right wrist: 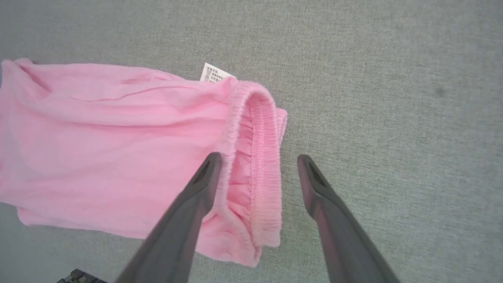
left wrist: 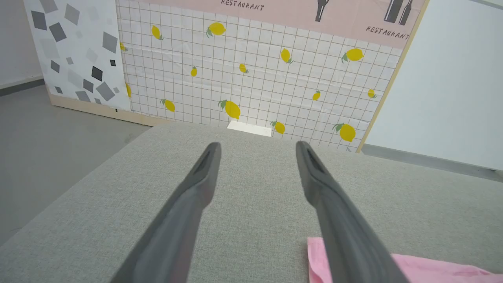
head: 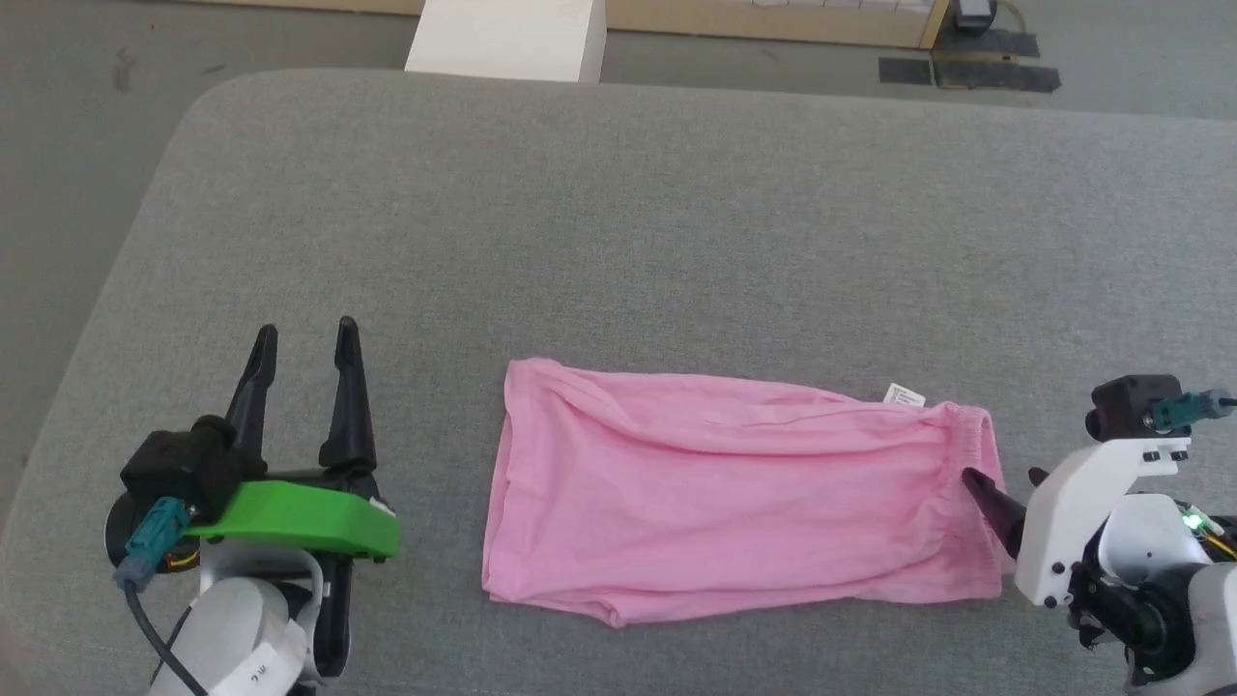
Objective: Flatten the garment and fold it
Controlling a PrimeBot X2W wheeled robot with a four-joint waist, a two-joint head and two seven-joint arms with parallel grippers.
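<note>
Long dark fingers of the right gripper stand wide apart and empty, straddling, perhaps brushing, the gathered waistband of the light pink thin-fabric shorts, which lie flat on the grey cloth-covered table. Apart from the hem end, the left gripper gapes empty.

The left gripper holds its fingers wide apart above the grey counter. A garment corner lies just beside the gripper; a lemon-patterned wall stands beyond it.
</note>
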